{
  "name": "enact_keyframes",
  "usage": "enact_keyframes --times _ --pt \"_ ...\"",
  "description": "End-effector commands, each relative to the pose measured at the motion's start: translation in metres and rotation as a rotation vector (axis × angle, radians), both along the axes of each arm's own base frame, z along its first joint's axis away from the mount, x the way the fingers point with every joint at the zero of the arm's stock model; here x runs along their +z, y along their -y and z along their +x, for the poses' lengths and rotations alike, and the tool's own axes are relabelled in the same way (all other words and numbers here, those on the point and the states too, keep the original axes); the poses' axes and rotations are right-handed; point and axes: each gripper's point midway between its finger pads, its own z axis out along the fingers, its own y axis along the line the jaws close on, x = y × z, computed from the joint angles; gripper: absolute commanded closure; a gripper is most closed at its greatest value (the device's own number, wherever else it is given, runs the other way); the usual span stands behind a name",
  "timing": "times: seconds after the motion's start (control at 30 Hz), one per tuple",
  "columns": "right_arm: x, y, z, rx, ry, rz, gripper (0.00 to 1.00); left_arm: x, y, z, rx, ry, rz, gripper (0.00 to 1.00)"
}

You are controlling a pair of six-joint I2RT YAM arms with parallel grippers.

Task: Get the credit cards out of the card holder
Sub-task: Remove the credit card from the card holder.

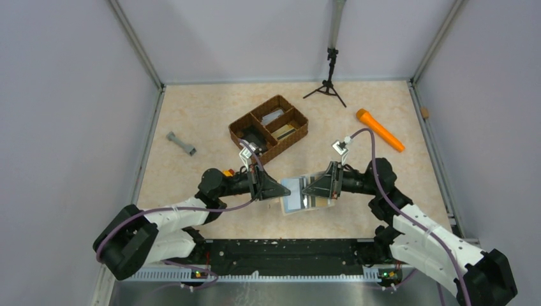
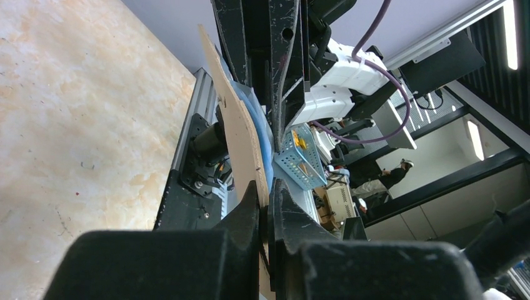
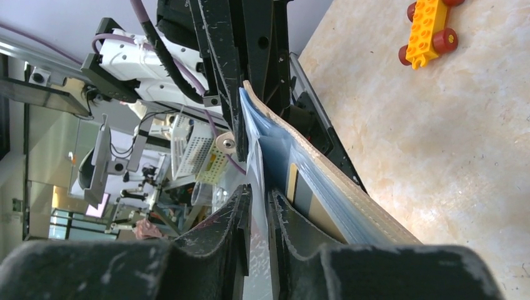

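The card holder (image 1: 295, 200) is held open above the table between both arms, pale blue inside. My left gripper (image 1: 284, 190) is shut on its cream-beige cover (image 2: 240, 128), seen edge-on between the fingertips in the left wrist view (image 2: 270, 187). My right gripper (image 1: 307, 189) is shut on a thin pale blue inner leaf of the holder (image 3: 257, 156); its tips are close together in the right wrist view (image 3: 259, 190). A tan/gold credit card with a dark stripe (image 3: 304, 195) sits in a clear pocket just beside the right fingers. Other cards are hidden.
A brown wicker divided tray (image 1: 237, 125) with small items stands behind the holder. An orange cylinder (image 1: 380, 130) lies at the back right, a grey bar (image 1: 181, 143) at the left, a black tripod (image 1: 328, 84) at the back. A yellow toy car (image 3: 431, 28) sits near the left arm.
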Motion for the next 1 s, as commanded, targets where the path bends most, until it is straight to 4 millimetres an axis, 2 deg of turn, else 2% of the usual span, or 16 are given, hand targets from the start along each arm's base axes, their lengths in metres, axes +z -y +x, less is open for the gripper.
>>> enact_keyframes --times 0.0,0.07,0.1,0.13,0.17,0.23,0.3,0.37,0.53,0.73,0.97 --pt "0.031 -0.002 -0.007 0.037 0.099 0.066 0.84 0.022 0.000 -0.001 -0.002 0.082 -0.066 1.00" --pt "0.032 -0.001 -0.007 0.029 0.099 0.070 0.89 0.023 0.000 0.000 -0.002 0.081 -0.064 1.00" --pt "0.032 -0.001 -0.007 0.024 0.099 0.071 0.93 0.023 0.001 -0.001 -0.005 0.079 -0.062 0.96" --pt "0.031 -0.001 -0.006 0.018 0.096 0.068 0.99 0.022 0.001 0.000 -0.005 0.077 -0.060 0.87" --pt "0.030 -0.001 -0.005 0.014 0.091 0.062 1.00 0.023 0.001 0.000 -0.006 0.077 -0.059 0.79" --pt "0.028 -0.001 -0.003 0.004 0.086 0.052 1.00 0.022 0.001 0.000 -0.006 0.075 -0.056 0.70" --pt "0.028 0.000 -0.003 -0.003 0.086 0.052 1.00 0.020 0.002 0.001 -0.004 0.072 -0.050 0.68" --pt "0.027 0.001 -0.003 -0.010 0.084 0.051 1.00 0.019 0.002 0.001 -0.005 0.069 -0.044 0.70" --pt "0.022 0.002 -0.002 -0.023 0.072 0.033 1.00 0.019 0.001 0.001 0.003 0.076 -0.042 1.00" --pt "0.012 0.006 0.002 -0.034 0.062 0.009 1.00 0.022 -0.001 0.001 0.014 0.086 -0.045 1.00" --pt "0.012 0.016 0.007 -0.034 0.063 0.013 1.00 0.023 -0.003 0.000 0.026 0.103 -0.034 1.00"
